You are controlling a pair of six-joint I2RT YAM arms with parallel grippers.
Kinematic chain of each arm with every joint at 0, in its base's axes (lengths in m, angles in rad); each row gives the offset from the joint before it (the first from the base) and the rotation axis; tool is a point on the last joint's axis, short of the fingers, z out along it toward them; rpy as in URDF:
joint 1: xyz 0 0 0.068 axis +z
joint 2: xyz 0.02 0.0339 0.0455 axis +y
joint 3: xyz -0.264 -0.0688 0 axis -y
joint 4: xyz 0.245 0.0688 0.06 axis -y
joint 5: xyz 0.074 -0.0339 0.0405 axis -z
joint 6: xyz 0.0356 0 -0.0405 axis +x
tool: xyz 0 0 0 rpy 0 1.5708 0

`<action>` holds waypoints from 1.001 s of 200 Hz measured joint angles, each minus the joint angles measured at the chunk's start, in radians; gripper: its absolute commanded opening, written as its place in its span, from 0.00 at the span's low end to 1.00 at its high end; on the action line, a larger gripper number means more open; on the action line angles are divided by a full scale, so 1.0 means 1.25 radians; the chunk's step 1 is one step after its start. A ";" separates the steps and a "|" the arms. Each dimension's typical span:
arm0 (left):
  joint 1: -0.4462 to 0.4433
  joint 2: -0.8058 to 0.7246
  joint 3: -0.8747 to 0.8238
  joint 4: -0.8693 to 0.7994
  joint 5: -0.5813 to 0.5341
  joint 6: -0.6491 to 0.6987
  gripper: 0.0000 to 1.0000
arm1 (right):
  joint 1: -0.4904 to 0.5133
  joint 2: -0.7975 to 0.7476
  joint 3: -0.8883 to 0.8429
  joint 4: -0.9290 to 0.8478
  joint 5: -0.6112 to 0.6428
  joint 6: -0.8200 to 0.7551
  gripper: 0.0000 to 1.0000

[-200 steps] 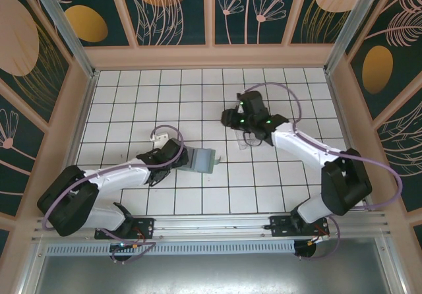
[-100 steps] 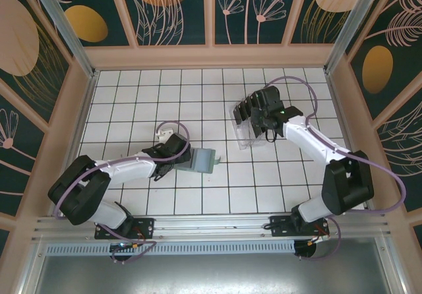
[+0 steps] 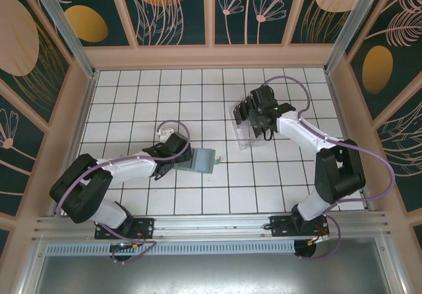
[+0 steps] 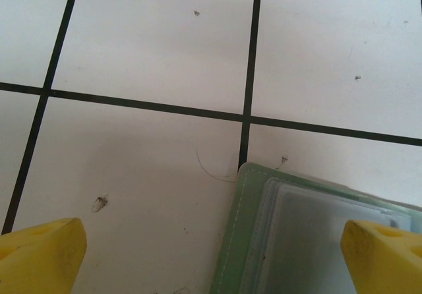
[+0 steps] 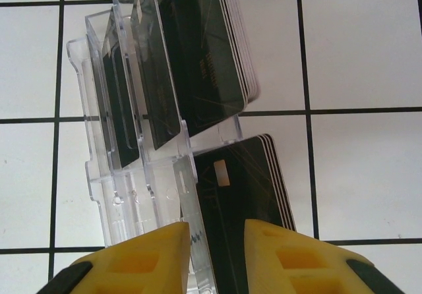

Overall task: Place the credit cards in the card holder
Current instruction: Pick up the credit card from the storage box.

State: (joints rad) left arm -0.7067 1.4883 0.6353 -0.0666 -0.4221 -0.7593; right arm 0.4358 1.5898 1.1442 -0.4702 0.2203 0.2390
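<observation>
The credit cards are glossy black stacks standing in a clear slotted tray. One stack sits in the nearest slot, and further stacks fill the slots behind. My right gripper is closing on the nearest stack, with a clear tray wall also between its yellow fingers. From above, the right gripper hangs over the tray. The sage-green card holder lies flat on the tiles. My left gripper stands open, low over the holder's corner.
A small white part of the gripper shows just behind the left arm. Wooden walls ring the white tiled floor. Open tiles lie between the holder and the tray.
The right gripper swung from left of the tray to over it, and its jaws narrowed onto the nearest card stack. The left arm shifted slightly along the holder's left end.
</observation>
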 measured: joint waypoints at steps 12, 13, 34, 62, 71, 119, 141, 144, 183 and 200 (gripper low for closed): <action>0.000 0.000 0.000 0.004 0.000 0.000 0.99 | 0.001 0.007 0.005 -0.001 0.000 -0.002 0.26; 0.000 0.000 0.000 0.005 0.000 0.000 0.99 | 0.001 0.007 0.005 -0.001 0.000 -0.002 0.26; 0.000 0.000 0.000 0.009 0.003 0.000 0.99 | 0.005 0.018 0.013 -0.001 0.000 -0.005 0.26; 0.000 0.000 0.000 0.009 0.003 0.000 0.99 | 0.012 0.030 0.020 -0.001 0.006 -0.011 0.25; 0.000 0.001 0.000 0.009 0.003 0.000 0.99 | 0.014 0.034 0.020 -0.001 0.008 -0.014 0.24; 0.002 0.012 0.000 0.016 0.015 0.000 0.99 | 0.023 0.052 0.020 -0.008 0.011 -0.019 0.15; 0.002 0.013 0.000 0.018 0.018 0.000 0.99 | 0.023 0.052 0.021 -0.010 0.011 -0.019 0.12; 0.002 0.013 0.000 0.019 0.018 0.000 0.99 | 0.023 0.052 0.020 -0.010 0.011 -0.020 0.12; 0.002 0.015 0.000 0.028 0.018 0.000 0.99 | 0.023 0.052 0.022 -0.013 0.008 -0.020 0.07; 0.002 0.015 0.000 0.031 0.018 0.001 0.99 | 0.026 0.052 0.023 -0.014 0.005 -0.019 0.03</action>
State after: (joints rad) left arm -0.7048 1.5066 0.6353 -0.0284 -0.3996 -0.7586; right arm 0.4679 1.6543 1.1736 -0.4873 0.2260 0.2150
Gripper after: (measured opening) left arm 0.988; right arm 0.057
